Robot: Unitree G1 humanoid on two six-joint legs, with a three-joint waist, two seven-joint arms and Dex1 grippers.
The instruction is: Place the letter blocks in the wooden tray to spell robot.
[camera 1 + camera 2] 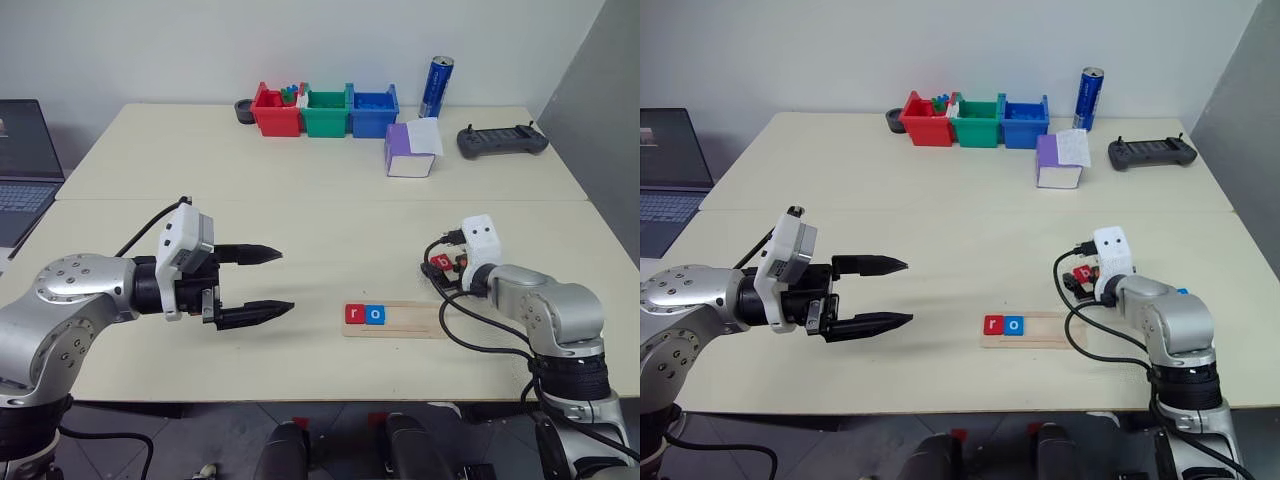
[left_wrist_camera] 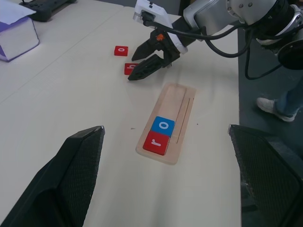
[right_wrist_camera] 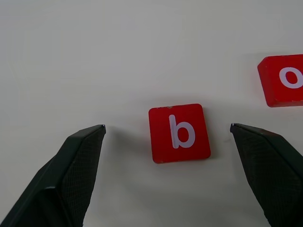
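Observation:
The wooden tray lies near the table's front edge. A red "r" block and a blue "o" block sit side by side at its left end. A red "b" block lies flat on the table to the right of and beyond the tray, and a red "o" block rests close by. My right gripper hangs open just above the "b" block, one finger on each side and not touching it. Left of the tray, my left gripper is held open and empty above the table, pointing right.
Red, green and blue bins line the table's far edge beside a blue can. A purple-and-white box and a black controller lie at the back right. A laptop sits far left.

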